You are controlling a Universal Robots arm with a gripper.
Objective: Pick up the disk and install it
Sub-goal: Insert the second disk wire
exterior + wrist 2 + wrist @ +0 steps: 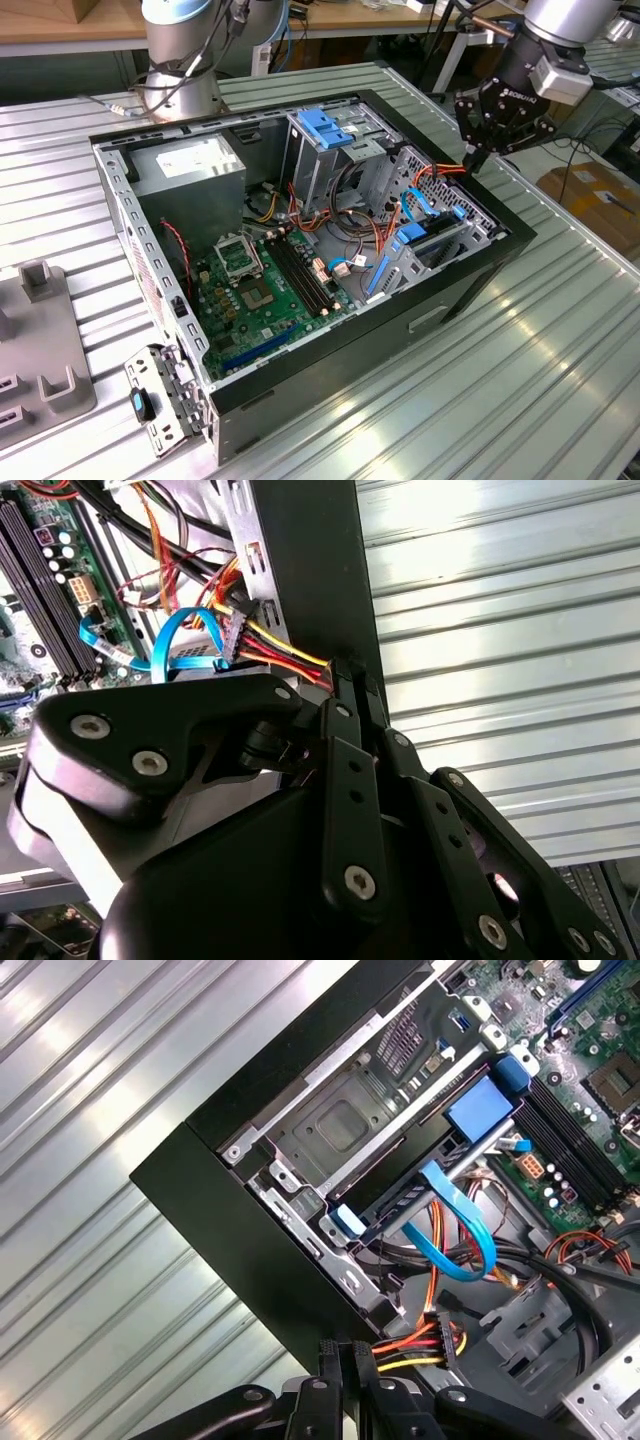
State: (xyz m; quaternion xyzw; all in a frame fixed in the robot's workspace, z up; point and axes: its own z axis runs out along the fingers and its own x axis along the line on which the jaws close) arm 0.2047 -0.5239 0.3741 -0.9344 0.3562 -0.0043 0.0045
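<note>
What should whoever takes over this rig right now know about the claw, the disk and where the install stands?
Claw: shut, fingers together, poised at the computer case's edge on the exterior view's right, tips by the red-yellow power wires. It seems to pinch them.
Disk: in its blue carrier, lying in the drive bay inside the case, not in the claw.
Done: pick-up and placing in the bay, it seems.
Left: full seating unconfirmed; the power plug looks loose.

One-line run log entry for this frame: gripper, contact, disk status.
gripper: shut, seems to hold the cable | position: at case edge by coloured power cable | disk: in corner bay, blue carrier tab showing
</note>
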